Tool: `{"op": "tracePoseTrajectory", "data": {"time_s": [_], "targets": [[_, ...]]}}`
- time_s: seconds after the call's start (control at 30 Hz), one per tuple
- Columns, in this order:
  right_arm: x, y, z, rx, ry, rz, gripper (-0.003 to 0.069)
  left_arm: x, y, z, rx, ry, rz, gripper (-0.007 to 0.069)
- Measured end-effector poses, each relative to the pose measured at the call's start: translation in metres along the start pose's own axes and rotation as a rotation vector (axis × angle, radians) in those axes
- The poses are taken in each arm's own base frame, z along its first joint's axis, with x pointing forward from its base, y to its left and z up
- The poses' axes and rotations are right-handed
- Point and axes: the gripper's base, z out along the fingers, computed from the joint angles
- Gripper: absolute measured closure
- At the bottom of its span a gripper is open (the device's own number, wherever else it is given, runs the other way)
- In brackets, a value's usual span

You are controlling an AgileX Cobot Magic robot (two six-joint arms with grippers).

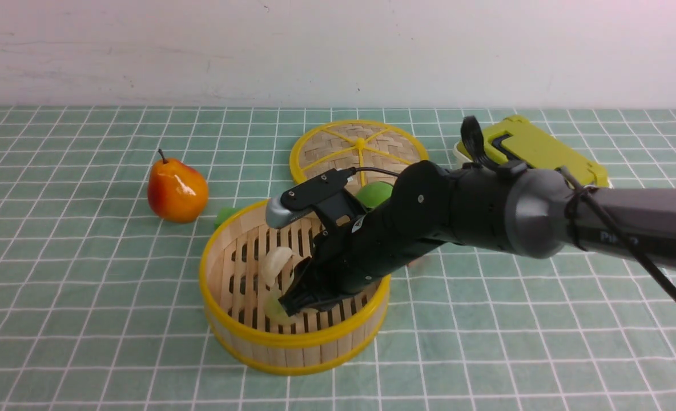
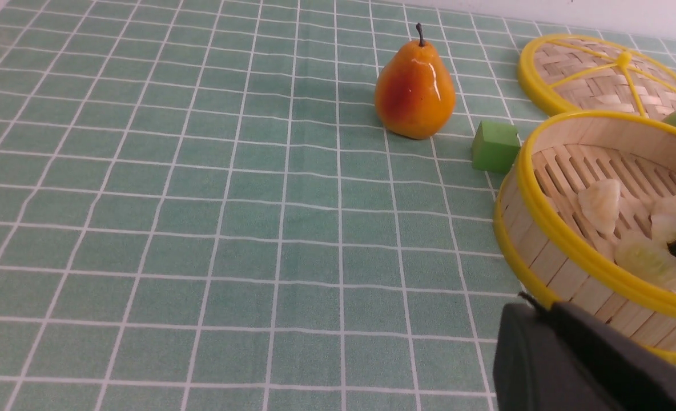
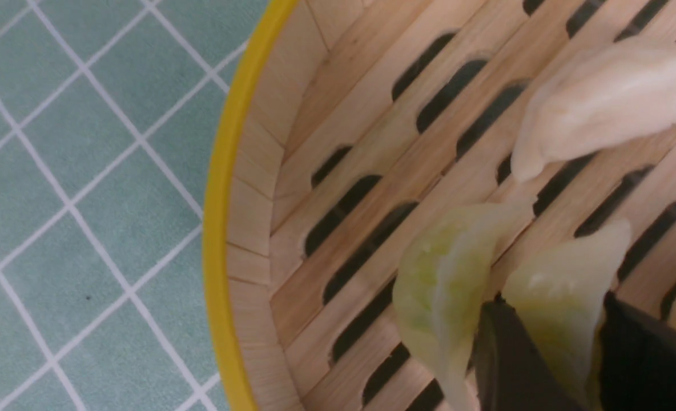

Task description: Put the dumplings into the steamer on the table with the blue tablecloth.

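The steamer [image 1: 292,342] stands on the blue tablecloth [image 1: 87,285] of the table. My right gripper [image 1: 292,302] reaches down into it. In the right wrist view its two dark fingers [image 3: 503,354] press on a pale yellow-green dumpling [image 3: 560,285] just above the slatted floor. Another yellow-green dumpling [image 3: 446,279] lies right beside it, and a cream-white one [image 3: 600,97] lies further in. The left wrist view shows the steamer [image 2: 543,217] with several dumplings [image 2: 600,202] inside. My left gripper [image 2: 543,305] is shut and empty, held well above the table.
An orange pear [image 1: 177,191] and a small green block [image 1: 226,216] sit left of the steamer. Behind it lie the woven lid [image 1: 358,148] and a green round fruit [image 1: 374,194]. A yellow-green box [image 1: 535,148] is at the back right.
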Motion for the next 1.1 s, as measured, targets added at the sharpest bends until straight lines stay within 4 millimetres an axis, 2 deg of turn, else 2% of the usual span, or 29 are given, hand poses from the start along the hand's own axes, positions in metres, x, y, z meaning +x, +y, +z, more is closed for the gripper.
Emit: {"op": "tracePoseTrajectory", "data": {"time_s": [0.13, 0.17, 0.23, 0.27, 0.3, 0.37, 0.47, 0.53, 0.57, 0.63, 0.73, 0.8, 0.9, 0.93, 0.97, 1.0, 1.07, 1.1], "targets": [[0.001, 0.000, 0.000, 0.001, 0.011, -0.012, 0.0390, 0.000, 0.000, 0.000, 0.000, 0.000, 0.000, 0.0594], [0.000, 0.001, -0.002, 0.001, 0.009, -0.018, 0.0347, 0.000, 0.000, 0.000, 0.000, 0.000, 0.001, 0.0593], [-0.004, 0.003, -0.011, -0.002, 0.000, -0.034, 0.0285, 0.000, 0.000, 0.000, -0.005, -0.005, 0.008, 0.0589], [-0.009, 0.006, -0.022, -0.006, -0.015, -0.042, 0.0260, -0.001, 0.001, 0.000, -0.006, -0.006, 0.010, 0.0587], [-0.010, 0.007, -0.024, -0.007, -0.017, -0.044, 0.0258, -0.001, 0.001, 0.000, -0.006, -0.006, 0.010, 0.0587], [-0.022, 0.012, -0.056, -0.017, -0.064, -0.048, 0.0243, -0.001, 0.001, 0.000, -0.007, -0.007, 0.012, 0.0586], [-0.036, 0.018, -0.120, -0.017, -0.133, -0.057, 0.0272, -0.001, 0.001, 0.000, -0.008, -0.007, 0.012, 0.0585], [-0.040, 0.023, -0.181, 0.009, -0.189, -0.069, 0.0347, -0.001, 0.001, 0.000, -0.008, -0.008, 0.013, 0.0582], [-0.039, 0.025, -0.198, 0.019, -0.204, -0.073, 0.0364, -0.001, 0.001, 0.000, -0.008, -0.008, 0.013, 0.0581], [-0.033, 0.034, -0.252, 0.059, -0.254, -0.097, 0.0459, -0.001, 0.001, 0.000, -0.008, -0.008, 0.013, 0.0577], [-0.008, 0.051, -0.314, 0.128, -0.330, -0.141, 0.0614, -0.001, 0.001, 0.000, -0.008, -0.008, 0.013, 0.0571], [0.017, 0.058, -0.338, 0.170, -0.369, -0.144, 0.0669, -0.001, 0.001, 0.000, -0.009, -0.008, 0.014, 0.0568], [0.058, 0.060, -0.347, 0.221, -0.412, -0.119, 0.0678, -0.001, 0.001, 0.000, -0.008, -0.008, 0.014, 0.0565], [0.078, 0.060, -0.350, 0.246, -0.458, -0.117, 0.0678, -0.001, 0.001, 0.000, -0.008, -0.008, 0.014, 0.0564], [0.095, 0.059, -0.347, 0.268, -0.489, -0.119, 0.0678, -0.001, 0.001, 0.000, -0.008, -0.008, 0.014, 0.0562], [0.100, 0.057, -0.342, 0.274, -0.494, -0.115, 0.0678, -0.001, 0.001, 0.000, -0.008, -0.008, 0.014, 0.0562], [0.135, 0.051, -0.330, 0.338, -0.600, -0.143, 0.0678, -0.001, 0.001, 0.000, -0.008, -0.008, 0.013, 0.0559], [0.151, 0.045, -0.317, 0.370, -0.646, -0.162, 0.0677, -0.001, 0.001, 0.000, -0.008, -0.008, 0.013, 0.0557]]}}
